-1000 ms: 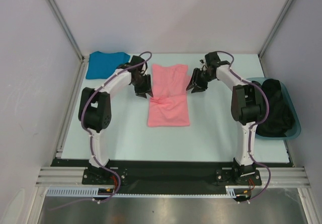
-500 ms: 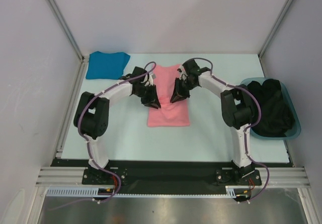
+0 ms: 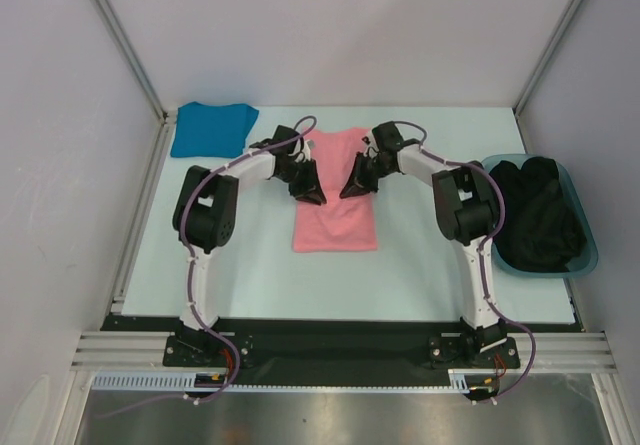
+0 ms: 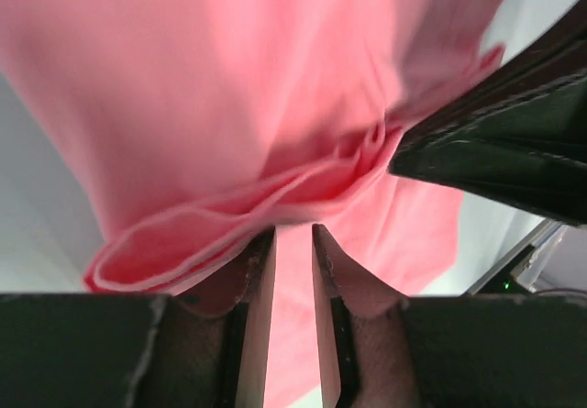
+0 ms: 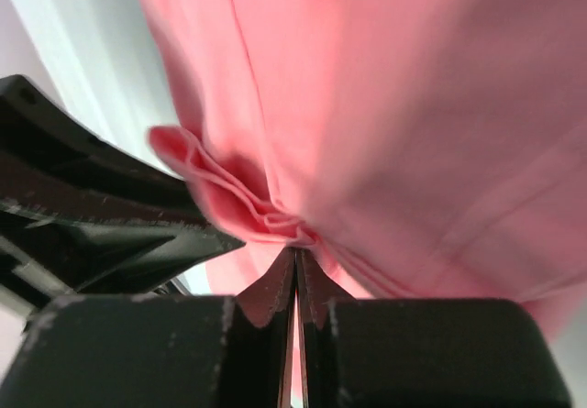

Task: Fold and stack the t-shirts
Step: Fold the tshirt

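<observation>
Both hands are at the pink shirt (image 3: pixel 335 223) lying between them on the bench (image 3: pixel 420 255); left hand (image 3: pixel 313 191) nearly closed but empty beside a thick fold, right hand (image 3: pixel 352 185) pinched tight; mid-fold, seemingly; next, open the left hand.

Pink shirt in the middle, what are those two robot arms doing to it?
Two robot arms are working on the pink t-shirt, which lies in the middle of the table. The right gripper pinches a bunched fold near its middle, the left gripper slightly open and empty beside it, probably to fold it over. A blue t-shirt lies folded in the far left corner.
</observation>
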Robot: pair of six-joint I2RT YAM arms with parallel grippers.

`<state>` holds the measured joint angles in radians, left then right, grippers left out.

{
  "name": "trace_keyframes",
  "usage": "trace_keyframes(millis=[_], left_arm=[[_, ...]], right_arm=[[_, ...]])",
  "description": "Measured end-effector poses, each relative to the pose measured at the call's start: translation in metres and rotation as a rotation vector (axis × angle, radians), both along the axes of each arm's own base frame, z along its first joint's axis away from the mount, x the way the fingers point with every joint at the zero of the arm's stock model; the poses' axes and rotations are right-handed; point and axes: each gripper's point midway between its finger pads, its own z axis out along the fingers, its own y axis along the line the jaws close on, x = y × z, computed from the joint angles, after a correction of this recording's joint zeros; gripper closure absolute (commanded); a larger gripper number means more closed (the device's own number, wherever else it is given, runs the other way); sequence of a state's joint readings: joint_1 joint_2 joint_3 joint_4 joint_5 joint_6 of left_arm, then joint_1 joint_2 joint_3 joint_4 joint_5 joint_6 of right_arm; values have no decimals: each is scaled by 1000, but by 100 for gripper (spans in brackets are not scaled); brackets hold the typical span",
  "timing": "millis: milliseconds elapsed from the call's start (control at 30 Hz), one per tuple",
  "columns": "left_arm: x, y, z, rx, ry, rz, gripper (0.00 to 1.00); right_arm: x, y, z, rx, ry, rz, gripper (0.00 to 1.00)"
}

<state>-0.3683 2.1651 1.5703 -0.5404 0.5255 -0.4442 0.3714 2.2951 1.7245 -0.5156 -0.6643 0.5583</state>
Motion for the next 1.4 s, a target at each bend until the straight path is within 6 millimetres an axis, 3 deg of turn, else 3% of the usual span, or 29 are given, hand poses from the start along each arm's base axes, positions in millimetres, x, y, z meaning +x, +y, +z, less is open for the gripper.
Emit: trace_keyframes(millis=[133,267,400,533,767,867,967,1200,1400], left_arm=[[24,0,-5,-12,-24,19,72],[34,0,-7,-33,-10,36,72],[42,-1,-5,-37,-25,39,71],[41,2,-3,-28,-43,38,67],[10,24,23,26,-94,40,65],[0,28,37,20,-120,41,66],[-4,28,36,12,-127,41,66],[-48,41,-11,42,-5,53,67],[-71,52,-11,52,-17,60,67]], right_arm=[[28,-17,5,32,-40,-68,92],[49,-39,3,40,-55,-127,92],[55,-61,-3,16,-52,-152,92],[46,-69,1,-23,-65,-114,92],[29,-70,42,-37,-150,-72,91],[29,-65,47,-23,-169,-62,91],[28,-60,37,-22,-153,-54,91],[27,-62,0,-58,-91,-69,92],[30,-86,-16,-107,-63,-115,92]])
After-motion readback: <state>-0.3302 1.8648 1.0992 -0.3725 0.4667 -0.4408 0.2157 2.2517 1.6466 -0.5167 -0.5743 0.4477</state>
